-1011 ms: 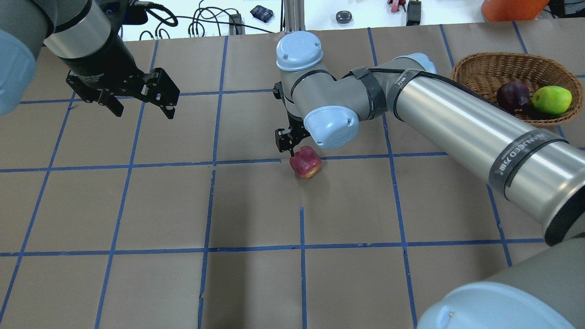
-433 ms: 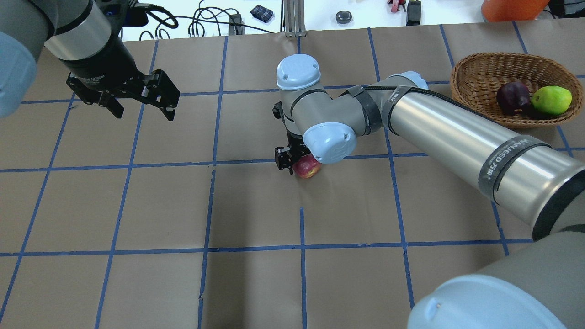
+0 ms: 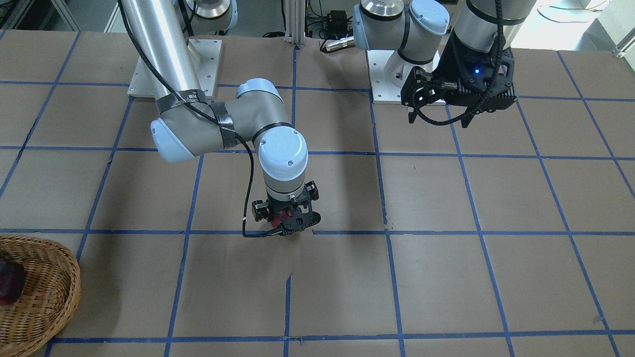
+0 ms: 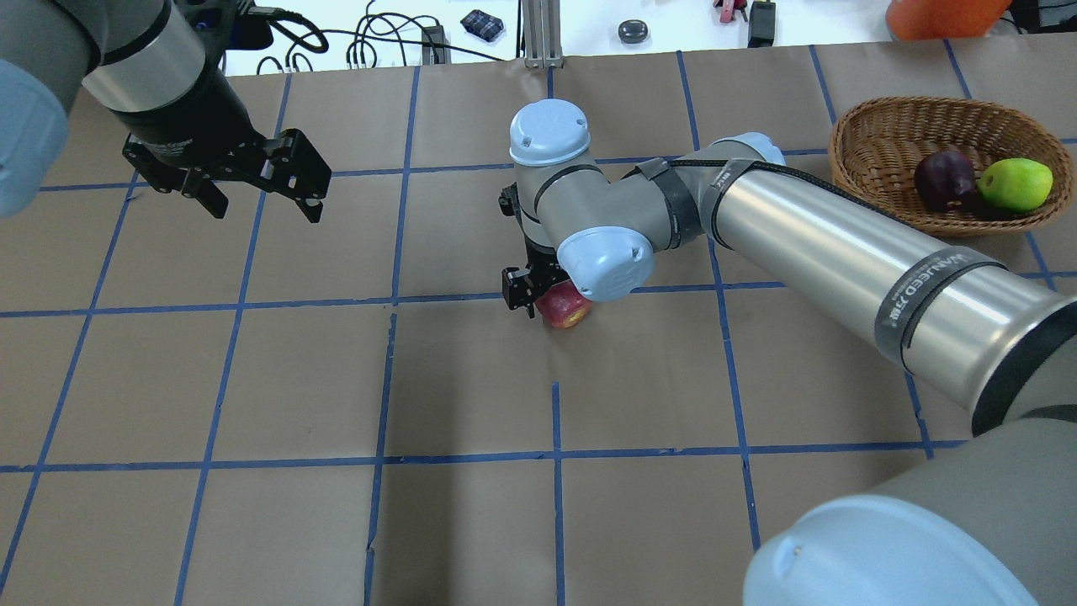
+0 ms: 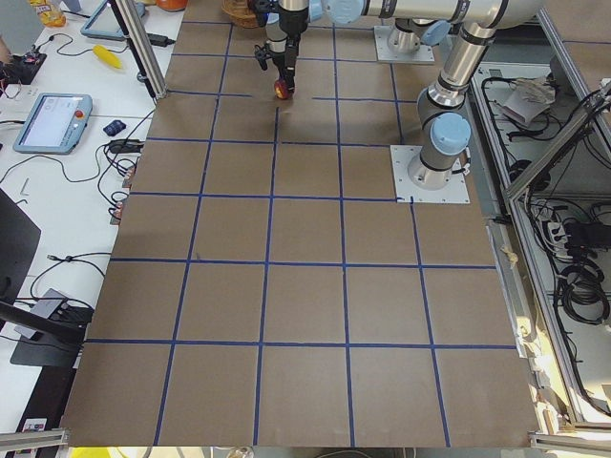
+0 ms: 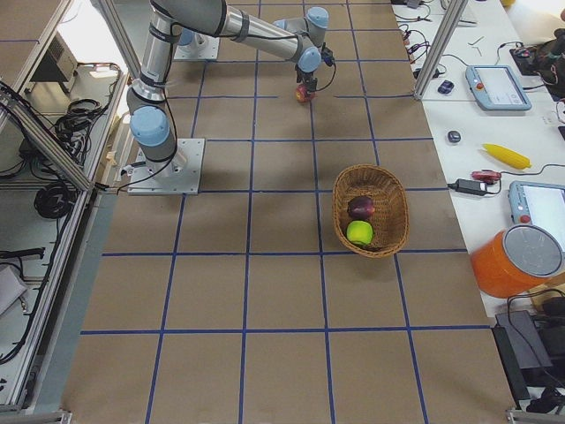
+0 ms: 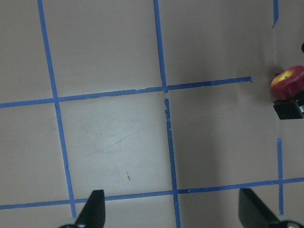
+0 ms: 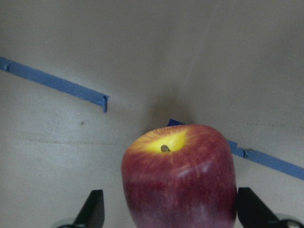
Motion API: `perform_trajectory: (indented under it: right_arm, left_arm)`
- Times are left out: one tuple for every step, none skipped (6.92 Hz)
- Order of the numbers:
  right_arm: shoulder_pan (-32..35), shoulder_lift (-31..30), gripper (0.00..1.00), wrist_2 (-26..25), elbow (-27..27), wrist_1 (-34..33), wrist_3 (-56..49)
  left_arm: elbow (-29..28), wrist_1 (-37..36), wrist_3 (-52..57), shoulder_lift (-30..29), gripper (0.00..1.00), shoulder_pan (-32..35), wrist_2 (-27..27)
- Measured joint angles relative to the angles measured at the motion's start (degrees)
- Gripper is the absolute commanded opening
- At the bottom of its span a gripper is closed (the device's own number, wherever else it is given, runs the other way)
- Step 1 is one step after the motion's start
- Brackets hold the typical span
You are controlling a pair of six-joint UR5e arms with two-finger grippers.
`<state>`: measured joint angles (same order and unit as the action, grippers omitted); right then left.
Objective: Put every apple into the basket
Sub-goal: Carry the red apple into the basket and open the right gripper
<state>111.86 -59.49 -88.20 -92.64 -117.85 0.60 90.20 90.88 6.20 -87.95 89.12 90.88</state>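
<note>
A red apple [image 4: 569,309] with a yellow patch lies on the table near the centre. My right gripper [image 4: 547,303] is open and lowered over it. In the right wrist view the apple [image 8: 179,175] sits between the two fingertips [image 8: 92,211], stem end facing the camera. The wicker basket [image 4: 892,126] stands at the far right and holds a dark red apple [image 4: 944,178] and a lime-green apple [image 4: 1015,184]. My left gripper [image 4: 261,198] is open and empty, raised over the far left of the table. Its wrist view shows the red apple [image 7: 287,82] at the right edge.
The table is covered in brown paper [image 4: 471,387] with a blue tape grid. The right arm's long link [image 4: 841,244] stretches between the basket and the red apple. Cables and small items [image 4: 370,42] lie beyond the far edge. An orange container [image 6: 516,261] stands off the table.
My right gripper has moved down and toward the robot, from just beyond the red apple to over it with its fingers either side. The left arm has not moved.
</note>
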Motion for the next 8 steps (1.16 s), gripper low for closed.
perform_trajectory:
  right_arm:
    - [-0.03,0.91,0.57,-0.03,-0.12,-1.5,0.29]
    - [-0.25,1.75,0.01,-0.22,-0.36,-3.77,0.41]
    - [-0.85,2.14,0.0,-0.47,-0.34,-5.4,0.09]
    - [-1.95,2.1,0.0,-0.53,-0.13,-6.09,-0.22]
    - [-3.6,1.12,0.0,-0.44,0.37,-6.14,-0.06]
    - [-6.63,-1.17,0.0,-0.47,1.39,-5.58,0.15]
    - [-11.52,-3.64,0.0,-0.6,3.02,-4.45,0.2]
    - [-18.0,-5.46,0.0,-0.61,5.19,-3.27,0.06]
  left_arm:
    - [0.01,0.0,-0.08,0.02,1.0,0.0,0.0]
    - [0.0,0.0,-0.12,0.0,1.0,0.0,0.0]
    - [0.02,0.0,-0.13,0.0,1.0,0.0,0.0]
    - [0.06,0.0,-0.14,0.03,1.0,0.0,0.0]
    - [0.09,0.0,-0.14,0.05,1.0,0.02,0.0]
    - [0.12,0.0,-0.14,0.06,1.0,0.06,0.0]
    - [0.13,0.0,-0.14,0.07,1.0,0.05,0.0]
    - [0.13,0.0,-0.14,0.07,1.0,0.05,0.0]
